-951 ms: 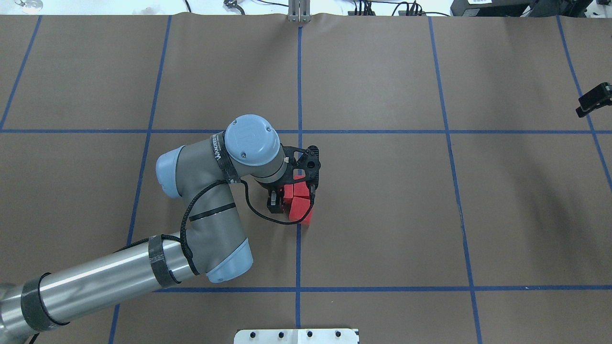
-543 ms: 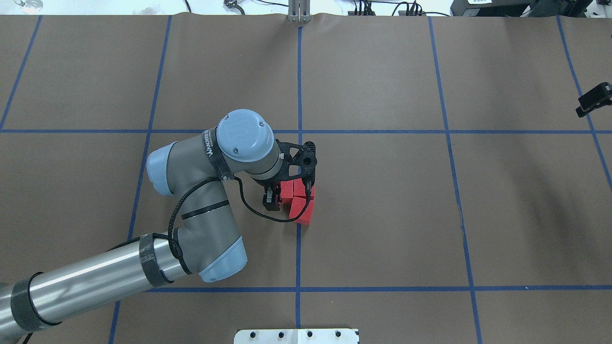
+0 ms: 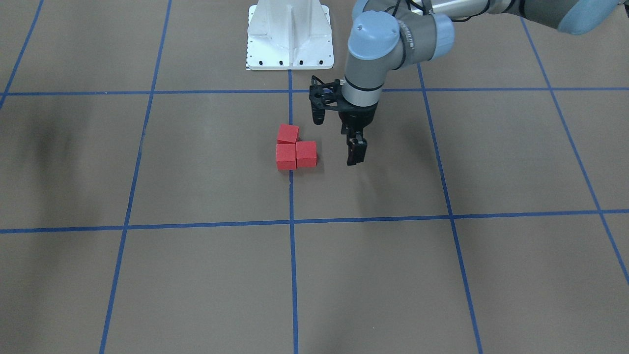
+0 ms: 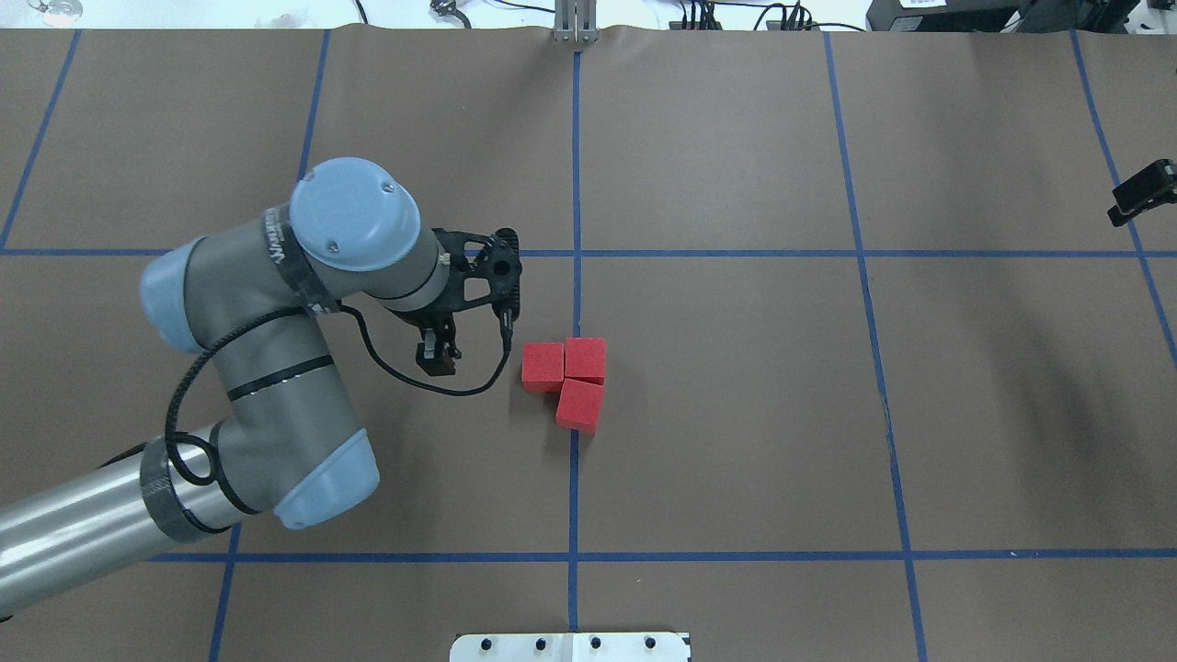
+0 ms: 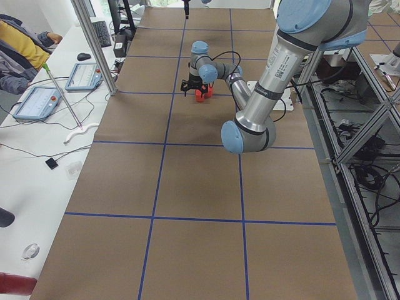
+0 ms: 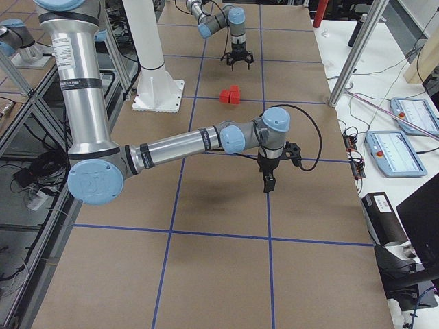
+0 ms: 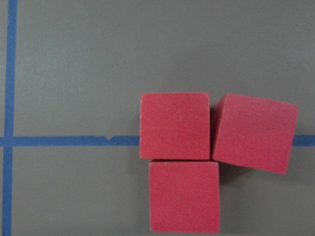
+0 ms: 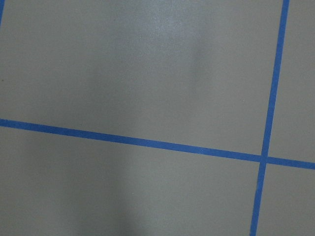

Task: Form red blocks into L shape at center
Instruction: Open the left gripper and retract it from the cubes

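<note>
Three red blocks [image 4: 542, 366] [image 4: 586, 359] [image 4: 580, 405] lie touching in an L on the brown floor at the middle blue tape line [image 4: 574, 478]. The third block sits slightly skewed. They also show in the front view [image 3: 286, 156] and fill the left wrist view [image 7: 174, 125]. My left gripper [image 4: 439, 345] hangs open and empty above the floor, apart from the blocks on their left; it also shows in the front view [image 3: 353, 142]. Of my right gripper only a black part [image 4: 1145, 191] shows at the far right edge. The right view shows it is open.
The white metal base [image 4: 570, 646] stands at the near edge on the middle line, also in the front view [image 3: 290, 34]. A metal post [image 4: 575, 23] stands at the far edge. The right wrist view shows only bare floor and tape lines [image 8: 147, 142].
My left gripper has drawn back from over the blocks to the left, and its arm swung left with it. All three blocks now lie uncovered. The right gripper has not moved.
</note>
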### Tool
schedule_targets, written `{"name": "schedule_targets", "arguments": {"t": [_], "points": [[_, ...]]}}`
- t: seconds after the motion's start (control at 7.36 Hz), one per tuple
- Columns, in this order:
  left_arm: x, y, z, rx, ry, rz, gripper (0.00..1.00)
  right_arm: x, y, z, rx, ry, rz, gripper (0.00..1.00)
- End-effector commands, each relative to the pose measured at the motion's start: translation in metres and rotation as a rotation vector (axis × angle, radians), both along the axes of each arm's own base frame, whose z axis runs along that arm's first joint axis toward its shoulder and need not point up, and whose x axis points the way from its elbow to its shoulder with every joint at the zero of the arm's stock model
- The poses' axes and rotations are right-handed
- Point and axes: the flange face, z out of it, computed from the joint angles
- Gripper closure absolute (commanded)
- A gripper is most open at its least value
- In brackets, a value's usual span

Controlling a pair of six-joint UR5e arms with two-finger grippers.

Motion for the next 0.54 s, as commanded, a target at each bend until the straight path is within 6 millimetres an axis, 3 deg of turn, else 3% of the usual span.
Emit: {"name": "schedule_targets", "arguments": {"t": [0.0,0.14,0.27,0.41], "points": [[-0.130,-0.067,0.097,-0.102,-0.103,-0.217,0.00,0.003,0.001,0.004,-0.005,0.002,0.001,0.01],[-0.225,-0.088,0.185,-0.216,-0.196,-0.361,0.00,0.004,0.002,0.007,-0.008,0.005,0.002,0.01],[-0.333,-0.094,0.249,-0.325,-0.246,-0.520,0.00,0.005,0.002,0.008,-0.010,0.006,0.002,0.01],[-0.434,-0.074,0.303,-0.456,-0.242,-0.656,0.00,0.009,0.002,0.012,-0.015,0.008,0.008,0.01]]}}
